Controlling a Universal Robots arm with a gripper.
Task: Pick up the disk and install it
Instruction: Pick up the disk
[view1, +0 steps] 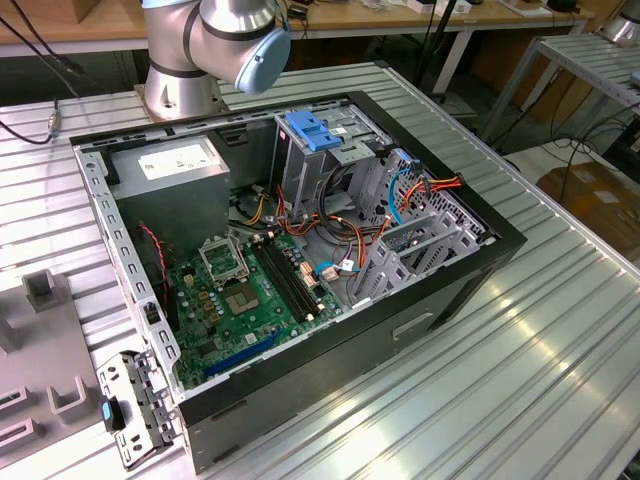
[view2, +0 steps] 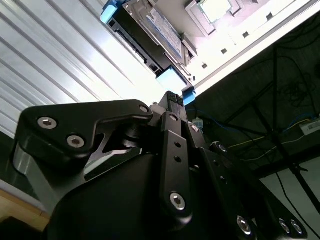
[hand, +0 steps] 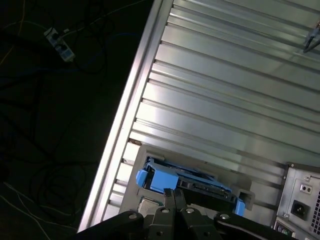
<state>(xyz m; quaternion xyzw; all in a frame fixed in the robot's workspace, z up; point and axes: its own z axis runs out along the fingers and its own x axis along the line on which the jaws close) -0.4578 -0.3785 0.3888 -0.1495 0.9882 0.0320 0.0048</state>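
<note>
Exterior view: the open black computer case (view1: 400, 330) lies sideways, bays up for loading. Second wrist view: my gripper (view2: 173, 97), fingers pinched together and empty, hovers near the blue-railed dark-grey metal disk (view2: 150, 37). First wrist view: it stands on edge in a grey holder (hand: 132, 162), offered for grasping.

My ribbed metal surface (view1: 480, 380) is carrying the open computer case (view1: 330, 370). Grey fixture blocks (view1: 40, 290) are sitting at the exterior view's left, and the disk (hand: 170, 179) is standing in a grey holder (hand: 132, 167) near the surface's edge.
</note>
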